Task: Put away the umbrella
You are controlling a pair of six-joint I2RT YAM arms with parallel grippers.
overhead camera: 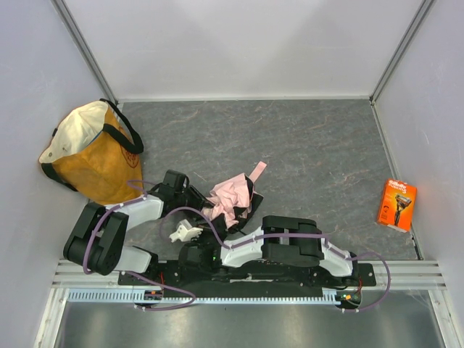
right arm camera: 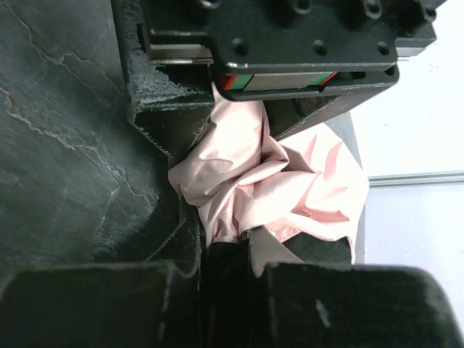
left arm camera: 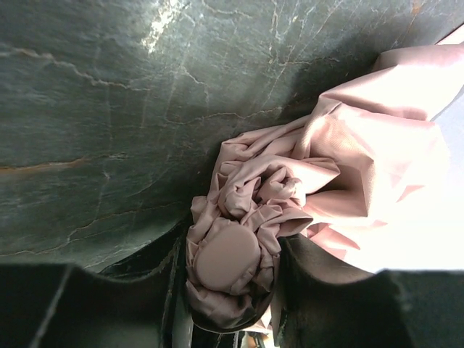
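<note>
Top external view: crumpled umbrella [overhead camera: 230, 197] near centre, clenched by left gripper [left arm camera: 228, 264] at left and right gripper [right arm camera: 228, 243] at near side.

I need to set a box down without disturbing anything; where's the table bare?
Bare: the far stretch of table between the tote bag and right wall, and the patch between umbrella and razor box. Crowded: near edge, with left arm, right arm, umbrella.

My arms [overhead camera: 246, 250] wear black joints and white shells, with purple cables [overhead camera: 190, 211] looped along them. Beyond my matte black right fingers [right arm camera: 94, 304], a screwed black housing [right arm camera: 304, 36] bears a red-and-green strip [right arm camera: 279, 78].
</note>
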